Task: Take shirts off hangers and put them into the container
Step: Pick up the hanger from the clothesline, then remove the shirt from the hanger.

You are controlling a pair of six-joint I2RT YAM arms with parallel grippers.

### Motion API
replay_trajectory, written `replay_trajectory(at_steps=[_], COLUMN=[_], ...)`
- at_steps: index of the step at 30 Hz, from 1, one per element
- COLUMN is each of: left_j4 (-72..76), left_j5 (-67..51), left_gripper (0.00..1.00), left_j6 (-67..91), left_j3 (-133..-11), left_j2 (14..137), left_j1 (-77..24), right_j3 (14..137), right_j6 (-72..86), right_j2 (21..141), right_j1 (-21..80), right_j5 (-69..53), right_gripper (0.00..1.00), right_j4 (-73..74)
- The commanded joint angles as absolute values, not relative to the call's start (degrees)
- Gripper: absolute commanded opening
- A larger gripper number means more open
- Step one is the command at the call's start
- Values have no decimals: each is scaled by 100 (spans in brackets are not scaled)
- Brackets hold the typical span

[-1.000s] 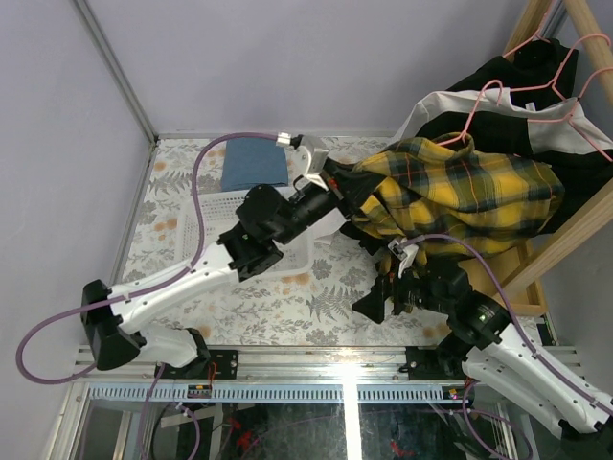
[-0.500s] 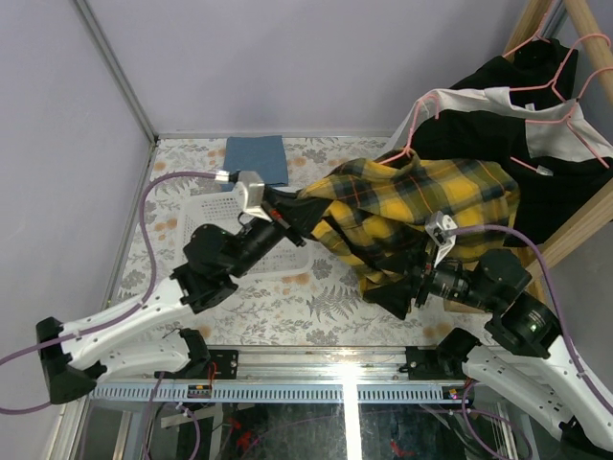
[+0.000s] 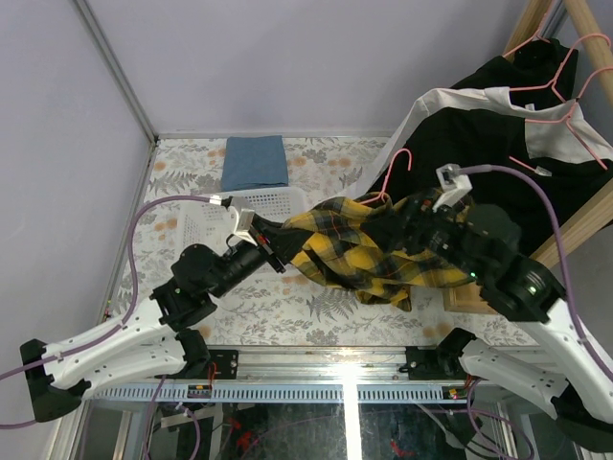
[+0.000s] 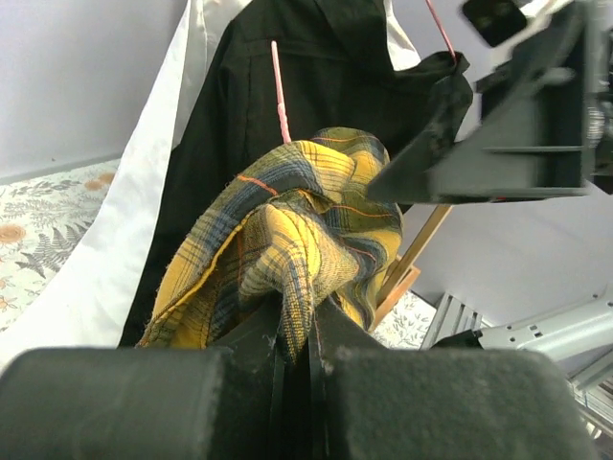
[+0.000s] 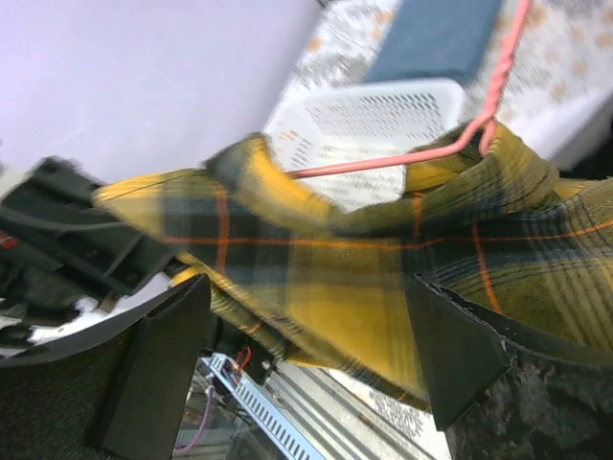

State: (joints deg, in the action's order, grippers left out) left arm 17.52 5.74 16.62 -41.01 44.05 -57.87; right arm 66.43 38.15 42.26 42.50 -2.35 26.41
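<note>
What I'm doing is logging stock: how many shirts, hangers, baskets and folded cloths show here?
Shirts: 3 at least, plaid shirt, white shirt, black shirt
Hangers: 3 at least
Basket: 1
Folded blue cloth: 1
Total: 8 at least; the hanging bundle may hide more.

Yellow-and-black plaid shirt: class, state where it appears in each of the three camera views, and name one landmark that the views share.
Top external: the yellow-and-black plaid shirt hangs right of centre, between the two arms.
Left wrist: it is bunched in the centre.
Right wrist: it fills the middle and right.
Shared landmark: the thin pink wire hanger rising out of the shirt.
</note>
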Motion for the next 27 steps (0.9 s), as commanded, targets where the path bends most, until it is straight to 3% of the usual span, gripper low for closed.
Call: replay_trajectory(at_steps=[1,6,10,16,23,27], left_j4=[1757,1645,1025,1215,1382,1512], left_j5=[251,-2,477,1282,1199,967], left_gripper=[0,0,0,0,0,0], left_j6=[1749,1698,1470,1670,1897,1897], left_j3=[-4152,-4166,-4268,-3733,-3505,-3471], left_j2=[4410,4633,4830,4524,4695,4894], left_j1=[-5792,-5957,-6365,-6524,-6640,-6875], right_j3=[6738,6504,6254,5590,4997,5161], right_j6=[4450,4773,5090,5635,6487,6526], right_j2=[4890,5314,5249,4723,4375,4743], right_j1=[4279,4278,4283,4288,4285,4284], right_j5=[474,547,458,445,368,568], right_gripper=[91,100,99,100,99,99], right_j4=[3161,2864,2422,1960,1708,2093])
